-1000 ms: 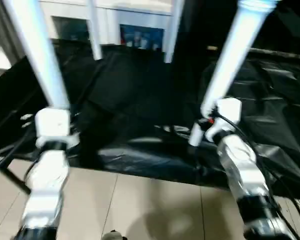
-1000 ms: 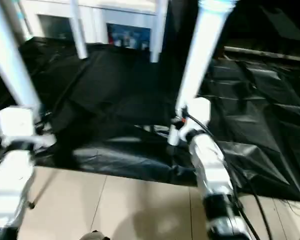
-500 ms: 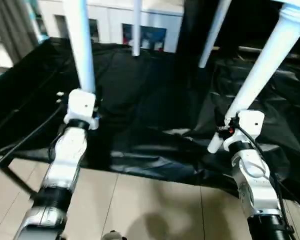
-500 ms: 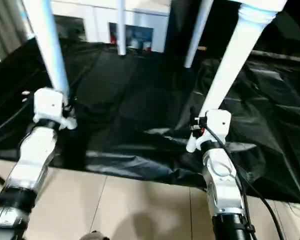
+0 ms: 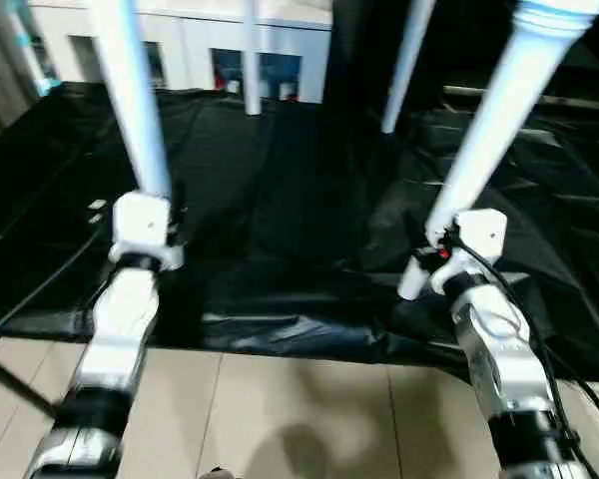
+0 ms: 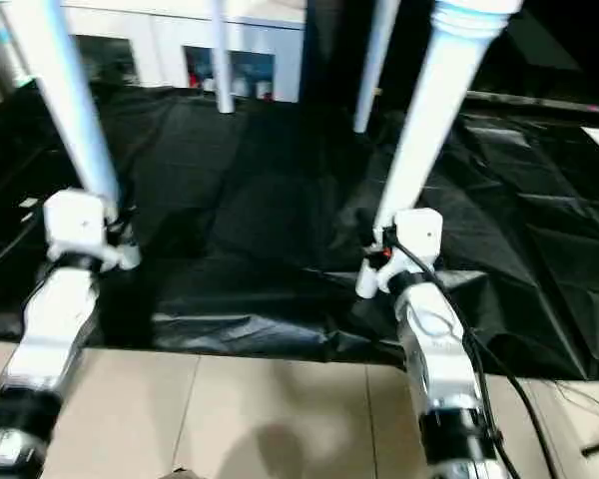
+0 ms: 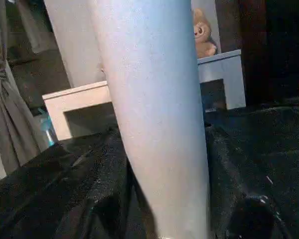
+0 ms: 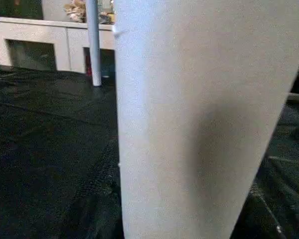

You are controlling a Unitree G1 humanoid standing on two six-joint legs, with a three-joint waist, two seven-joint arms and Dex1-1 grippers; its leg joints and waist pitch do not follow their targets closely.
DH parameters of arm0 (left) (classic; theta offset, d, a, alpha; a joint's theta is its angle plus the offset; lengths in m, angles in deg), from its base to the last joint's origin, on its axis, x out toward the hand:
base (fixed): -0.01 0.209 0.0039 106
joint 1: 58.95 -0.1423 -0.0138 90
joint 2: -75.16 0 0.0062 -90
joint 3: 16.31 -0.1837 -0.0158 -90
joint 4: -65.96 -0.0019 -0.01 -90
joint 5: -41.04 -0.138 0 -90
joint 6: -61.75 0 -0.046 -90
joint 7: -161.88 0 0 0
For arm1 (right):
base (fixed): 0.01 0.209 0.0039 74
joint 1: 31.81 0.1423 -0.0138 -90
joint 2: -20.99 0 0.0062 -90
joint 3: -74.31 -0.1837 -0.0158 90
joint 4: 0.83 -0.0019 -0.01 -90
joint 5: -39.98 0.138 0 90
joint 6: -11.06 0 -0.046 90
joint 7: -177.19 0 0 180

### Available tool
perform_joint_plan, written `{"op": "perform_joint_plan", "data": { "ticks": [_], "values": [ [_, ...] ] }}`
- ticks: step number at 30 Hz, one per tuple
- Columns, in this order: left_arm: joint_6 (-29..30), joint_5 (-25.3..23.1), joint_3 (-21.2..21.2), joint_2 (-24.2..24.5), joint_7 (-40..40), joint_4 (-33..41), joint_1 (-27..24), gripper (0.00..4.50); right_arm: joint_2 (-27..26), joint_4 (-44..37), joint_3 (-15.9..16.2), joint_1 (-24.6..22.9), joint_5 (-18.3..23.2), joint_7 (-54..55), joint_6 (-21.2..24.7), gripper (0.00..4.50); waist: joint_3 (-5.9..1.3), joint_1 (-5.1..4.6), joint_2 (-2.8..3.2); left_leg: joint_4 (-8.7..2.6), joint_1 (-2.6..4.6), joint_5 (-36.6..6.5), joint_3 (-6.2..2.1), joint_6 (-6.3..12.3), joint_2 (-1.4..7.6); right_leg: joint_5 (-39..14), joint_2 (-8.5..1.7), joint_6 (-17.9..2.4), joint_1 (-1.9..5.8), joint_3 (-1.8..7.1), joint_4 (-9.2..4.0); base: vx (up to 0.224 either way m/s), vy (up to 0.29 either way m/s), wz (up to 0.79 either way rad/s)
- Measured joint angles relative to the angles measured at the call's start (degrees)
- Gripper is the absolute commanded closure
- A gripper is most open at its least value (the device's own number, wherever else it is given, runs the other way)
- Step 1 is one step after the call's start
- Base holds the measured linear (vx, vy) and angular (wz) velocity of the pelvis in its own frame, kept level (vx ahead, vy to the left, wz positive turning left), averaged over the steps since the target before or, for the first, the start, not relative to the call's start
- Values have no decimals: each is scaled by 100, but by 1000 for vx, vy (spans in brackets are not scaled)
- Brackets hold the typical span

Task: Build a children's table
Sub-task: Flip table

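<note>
All four legs appear fitted: left gripper (image 5: 140, 225) clamps one near leg (image 5: 130, 100), right gripper (image 5: 457, 249) the other (image 5: 499, 120), two far legs (image 5: 250, 55) beyond; the table is already upright, I judge.

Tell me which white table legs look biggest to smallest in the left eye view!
1. The leg at the right claw looks thickest.
2. The leg at the left claw looks nearly as big.
3. The two far legs, left and right, look thinnest and alike.
They may look smaller because they stand farther away.
</note>
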Motion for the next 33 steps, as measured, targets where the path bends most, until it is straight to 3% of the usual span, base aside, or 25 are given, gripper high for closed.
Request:
{"op": "perform_joint_plan", "data": {
  "ticks": [7, 14, 21, 23, 25, 27, 30, 31, 33],
  "values": [
    [233, 26, 122, 139, 42, 490, -323, 276, -128, 187, 127, 192, 116, -358, 7, 308, -1, -113, -3, -24, 9, 1, 2, -2, 16, -6, 13, -26, -13, -6, -1, 0, 0, 0],
    [431, 32, 185, 168, 43, 669, -374, 276, -132, 383, 119, 365, 125, -478, -1, 308, 21, -121, 29, -27, 11, 1, 10, -3, 19, -5, 14, -29, -18, -2, -9, 0, 0, 0],
    [547, 60, 194, 164, 53, 855, -460, 276, -104, 561, 95, 523, 151, -588, -20, 308, 21, -112, 21, -40, 7, 2, 19, -3, 21, -4, 14, -32, -28, -1, -20, 0, 0, 0],
    [562, 180, 187, 117, -22, 910, -522, 220, -104, 543, 116, 500, 78, -523, -68, 308, 18, -109, 17, -44, 8, 2, 27, -3, 22, -4, 14, -32, -28, 2, -27, 0, 0, 0],
    [628, 114, 152, 147, -169, 934, -597, 202, -102, 517, 130, 492, 59, -489, -98, 308, 19, -107, 19, -45, 9, 1, 36, -3, 22, -4, 13, -32, -28, 9, -30, 0, 0, 0],
    [754, 56, 101, 148, -291, 930, -736, 167, -101, 453, 133, 457, 31, -479, -153, 238, 32, -95, 40, -55, 7, 1, 61, -3, 22, -3, 5, -32, -43, 18, -29, 0, 0, 0],
    [845, 35, 1, 101, -391, 840, -970, 154, -156, 413, 121, 262, 80, -469, -138, 233, 39, -42, 30, -62, -41, 13, 73, 5, 34, -3, 9, -32, -98, 17, -24, 0, 0, 0],
    [846, 43, -9, 92, -402, 830, -1000, 132, -186, 413, 117, 157, 88, -454, -135, 205, 45, -25, 36, -64, -58, 37, 74, 13, 38, -4, 10, -32, -112, 11, -24, 0, 0, 0],
    [844, 85, 9, 107, -404, 840, -1000, 122, -223, 408, 112, 18, 100, -425, -121, 197, 57, 30, 47, -63, -97, 68, 83, 56, 37, -1, 9, -29, -151, 13, -17, 0, 0, 0]
  ]
}}
